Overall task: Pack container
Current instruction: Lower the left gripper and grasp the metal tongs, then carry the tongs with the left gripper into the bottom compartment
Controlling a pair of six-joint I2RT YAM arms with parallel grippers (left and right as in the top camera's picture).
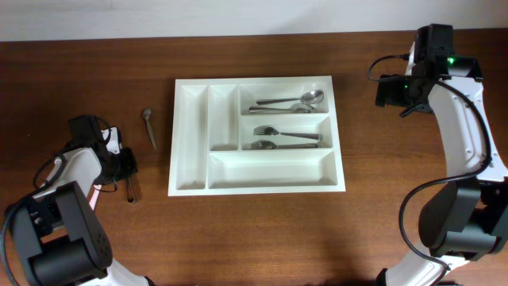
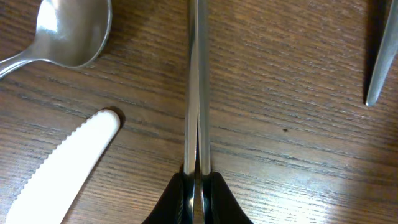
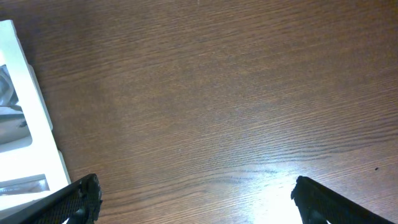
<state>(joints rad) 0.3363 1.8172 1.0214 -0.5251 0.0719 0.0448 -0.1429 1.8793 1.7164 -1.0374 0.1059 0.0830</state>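
Note:
The white five-compartment container (image 1: 190, 179) lies mid-table; its corner shows in the right wrist view (image 3: 37, 118). Spoons (image 1: 290, 103) lie in its upper long compartment and more (image 1: 282, 139) in the middle one. My left gripper (image 1: 125, 164) is at the table's left side, shut on a thin metal utensil (image 2: 198, 81) seen edge-on, low over the wood. My right gripper (image 1: 393, 91) is open and empty over bare wood to the right of the container, fingers wide apart in its wrist view (image 3: 196, 199).
A loose metal spoon (image 1: 149, 127) lies left of the container; its handle tip shows at the right of the left wrist view (image 2: 74, 31). A white serrated plastic knife (image 2: 62, 168) lies beside the held utensil.

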